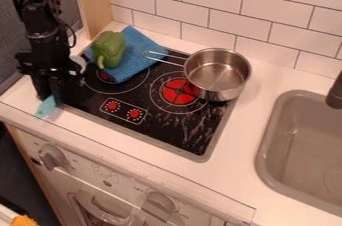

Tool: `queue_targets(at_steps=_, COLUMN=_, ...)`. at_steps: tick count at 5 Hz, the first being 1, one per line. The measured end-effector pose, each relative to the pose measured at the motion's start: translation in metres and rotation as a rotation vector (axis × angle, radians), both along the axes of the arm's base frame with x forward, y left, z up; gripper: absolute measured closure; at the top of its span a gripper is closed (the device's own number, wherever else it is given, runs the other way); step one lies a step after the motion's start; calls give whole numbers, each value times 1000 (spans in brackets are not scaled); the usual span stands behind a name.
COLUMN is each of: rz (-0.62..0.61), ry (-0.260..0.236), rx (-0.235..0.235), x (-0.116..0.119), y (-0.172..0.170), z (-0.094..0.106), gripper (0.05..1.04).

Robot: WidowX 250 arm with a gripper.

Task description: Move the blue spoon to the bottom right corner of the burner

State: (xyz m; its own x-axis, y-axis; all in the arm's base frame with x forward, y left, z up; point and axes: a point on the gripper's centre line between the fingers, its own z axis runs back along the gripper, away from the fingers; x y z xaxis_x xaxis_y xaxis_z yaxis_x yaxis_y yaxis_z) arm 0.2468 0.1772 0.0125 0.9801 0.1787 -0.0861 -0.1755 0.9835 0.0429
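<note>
The black gripper (51, 91) hangs down at the left, over the front left corner of the stove. Right below its tip is the light blue spoon (47, 107), with one end lying over the counter's front strip beside the stove edge. The gripper hides the rest of the spoon, and whether it holds the spoon cannot be made out. The black burner top (160, 127) has red-centred rings; its bottom right corner lies near the counter's front, well to the right of the gripper.
A steel pot (217, 74) stands on the stove's back right, its handle pointing left. A green pepper (109, 49) rests on a folded blue cloth (139, 52) at the back left. A grey sink (304, 145) is at the right, below a tiled wall.
</note>
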Motion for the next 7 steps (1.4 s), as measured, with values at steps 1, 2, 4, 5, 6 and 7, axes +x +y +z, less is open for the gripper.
queue_targets(at_steps=1, rz=78, ry=-41, rx=115, x=-18, y=-9, z=56, gripper=785)
queue_targets(at_steps=2, rz=119, ry=-98, rx=170, x=-36, y=-45, z=102, gripper=785)
queue_targets(at_steps=4, rz=-147, ry=-174, rx=38, x=-13, y=-139, z=78, gripper=785)
queue_targets(at_steps=5, rz=-183, ry=-119, rx=-12, x=-11, y=-162, z=39, gripper=785)
queue_targets(at_steps=6, rz=-207, ry=-88, rx=-47, x=-1, y=-171, z=4, gripper=785)
queue_targets(at_steps=7, rz=-215, ry=-95, rx=-54, x=11, y=-172, z=-4, gripper=785)
